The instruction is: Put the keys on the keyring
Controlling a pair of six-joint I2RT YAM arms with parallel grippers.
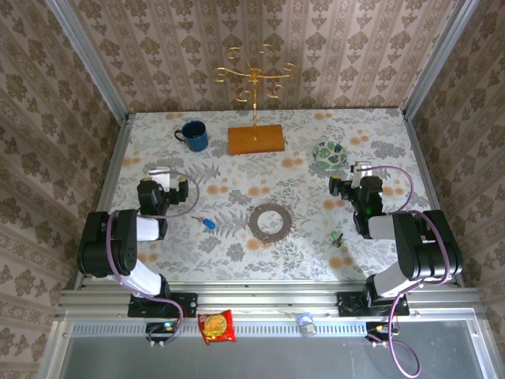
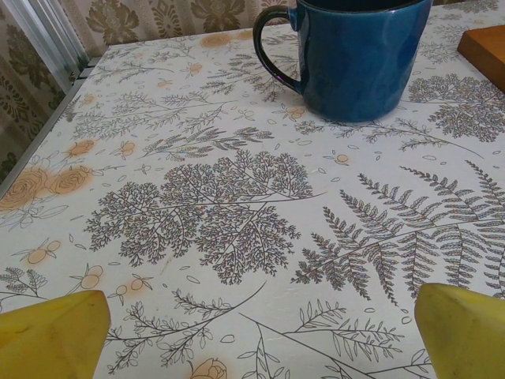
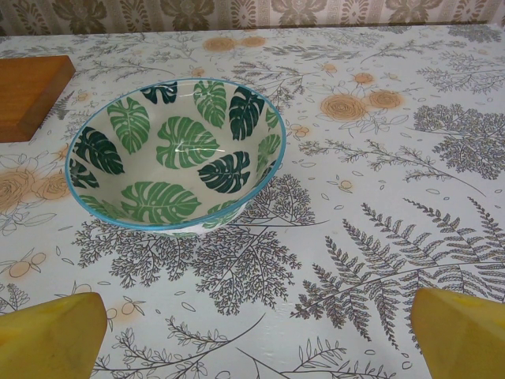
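Red snack packet (image 1: pixel 216 326), print unreadable, lies well apart from keyring (image 1: pixel 270 221).

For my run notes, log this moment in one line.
left jaws open, empty | right jaws open, empty | blue key on table, left of ring | green key on table, right of ring | no key on ring

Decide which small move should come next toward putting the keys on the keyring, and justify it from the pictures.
Probably swing the left gripper toward the blue key and lower over it. It is open and empty, facing the mug, while that key lies loose on the table between its arm and the keyring.
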